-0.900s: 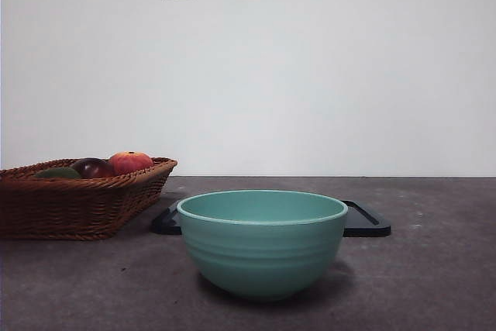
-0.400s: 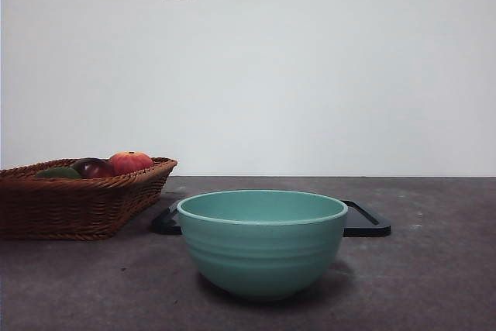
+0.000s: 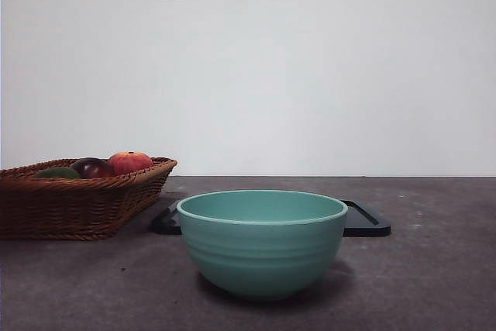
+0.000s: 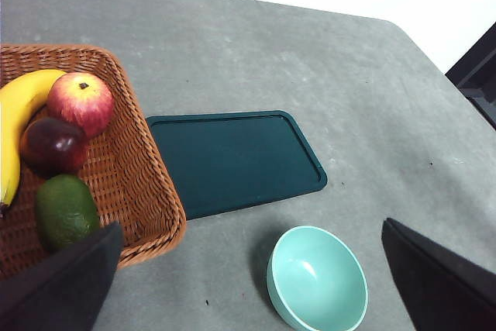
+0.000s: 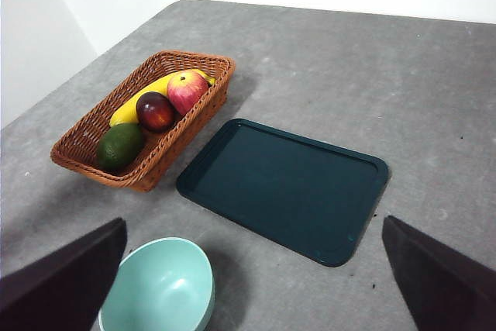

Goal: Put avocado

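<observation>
While both your arms hang high above the table, the left gripper (image 4: 248,284) and right gripper (image 5: 252,284) each have jaws spread wide, holding nothing. You have one avocado (image 4: 66,211) lying in the one wicker basket (image 4: 151,191) with one apple (image 4: 80,102), one maroon fruit (image 4: 53,145) and one banana (image 4: 19,125); one dark tray (image 4: 232,160) and one teal bowl (image 4: 318,278) sit beside it.

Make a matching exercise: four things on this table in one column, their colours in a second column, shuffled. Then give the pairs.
Things:
1. avocado
2. bowl
3. tray
4. banana

Colours:
A. yellow
B. dull dark green
C. very dark teal, nearly black
D. pale mint green

Pairs: 1-B, 2-D, 3-C, 4-A
</observation>
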Tool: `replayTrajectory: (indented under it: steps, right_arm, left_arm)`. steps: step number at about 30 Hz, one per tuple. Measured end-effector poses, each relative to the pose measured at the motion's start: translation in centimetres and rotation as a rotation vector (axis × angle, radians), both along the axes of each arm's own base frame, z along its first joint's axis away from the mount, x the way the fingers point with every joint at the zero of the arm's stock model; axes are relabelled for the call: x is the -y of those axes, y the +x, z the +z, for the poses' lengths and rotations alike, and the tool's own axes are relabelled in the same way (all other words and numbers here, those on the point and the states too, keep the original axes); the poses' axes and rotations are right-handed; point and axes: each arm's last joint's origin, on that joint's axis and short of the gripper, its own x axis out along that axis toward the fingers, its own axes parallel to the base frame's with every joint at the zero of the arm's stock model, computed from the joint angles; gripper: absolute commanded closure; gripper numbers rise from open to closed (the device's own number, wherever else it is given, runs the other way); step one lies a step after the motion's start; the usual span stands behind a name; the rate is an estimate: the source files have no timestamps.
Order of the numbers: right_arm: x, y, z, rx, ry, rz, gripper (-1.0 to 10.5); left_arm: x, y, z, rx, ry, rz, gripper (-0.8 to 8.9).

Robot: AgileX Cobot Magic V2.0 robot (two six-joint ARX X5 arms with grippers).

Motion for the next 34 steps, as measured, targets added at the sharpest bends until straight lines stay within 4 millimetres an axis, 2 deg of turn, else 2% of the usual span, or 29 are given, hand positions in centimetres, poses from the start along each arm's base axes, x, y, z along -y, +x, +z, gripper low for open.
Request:
replayTrajectory:
  steps: [8, 12, 17, 28, 34]
  right_arm:
    - [0.0, 0.0, 0.0, -0.001, 0.0, 0.0, 3.8]
    - [0.0, 0.0, 0.0, 0.0, 0.0, 0.001, 3.8]
    - [0.0, 0.0, 0.0, 0.0, 0.0, 0.001, 3.8]
    - [0.0, 0.0, 0.0, -0.001, 0.0, 0.001, 3.8]
    - [0.0, 0.0, 0.0, -0.002, 0.0, 0.001, 3.8]
  left_arm:
    - [0.1, 0.3, 0.0, -0.005, 0.002, 0.0, 2.21]
    - [0.3, 1.5, -0.4, -0.045, 0.009, 0.0, 2.24]
    - [0.8, 4.5, -1.6, -0.15, 0.035, 0.012, 2.66]
    - [2.0, 12.5, -7.3, -0.489, 0.154, 0.103, 2.84]
    - [2.5, 16.5, -9.2, -0.576, 0.263, 0.172, 2.84]
